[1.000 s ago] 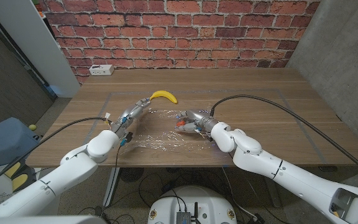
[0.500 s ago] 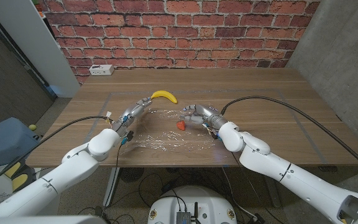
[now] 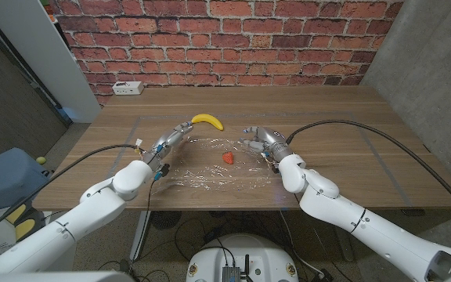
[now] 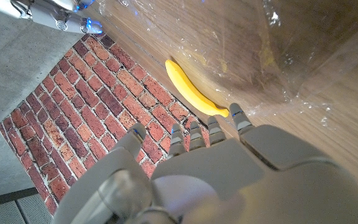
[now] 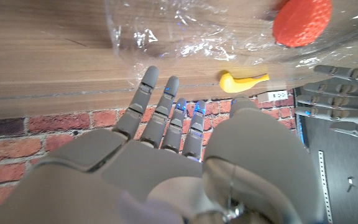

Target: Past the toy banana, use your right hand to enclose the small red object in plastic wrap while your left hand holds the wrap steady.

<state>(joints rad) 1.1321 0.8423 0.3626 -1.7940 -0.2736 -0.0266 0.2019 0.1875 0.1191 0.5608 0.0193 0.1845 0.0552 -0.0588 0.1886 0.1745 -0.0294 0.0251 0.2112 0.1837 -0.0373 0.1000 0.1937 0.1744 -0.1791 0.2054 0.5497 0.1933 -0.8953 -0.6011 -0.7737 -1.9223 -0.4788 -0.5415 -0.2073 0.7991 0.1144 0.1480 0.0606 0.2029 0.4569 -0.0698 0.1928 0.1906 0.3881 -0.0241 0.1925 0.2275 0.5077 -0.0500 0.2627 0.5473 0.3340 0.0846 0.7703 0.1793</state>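
A small red object (image 3: 229, 157) (image 5: 302, 23) lies on a crinkled sheet of plastic wrap (image 3: 210, 168) (image 5: 179, 31) (image 4: 278, 50) spread on the wooden table. The yellow toy banana (image 3: 207, 120) (image 4: 194, 91) (image 5: 243, 81) lies just beyond the sheet. My left hand (image 3: 169, 141) (image 4: 229, 168) reaches along the wrap's left edge, fingers straight and held above the table near the banana. Right of the red object, my right hand (image 3: 261, 141) (image 5: 166, 155) hovers with fingers spread and nothing in it, at the wrap's far right corner.
A white power strip (image 3: 127, 88) sits at the table's far left by the brick wall. Black cables arc from both forearms over the table. Bare wood (image 3: 343, 133) stretches to the right of the wrap.
My right hand has come off the red object, opened and drawn back to the right. The red object now lies uncovered and the wrap is spread flatter. The left hand has stayed put.
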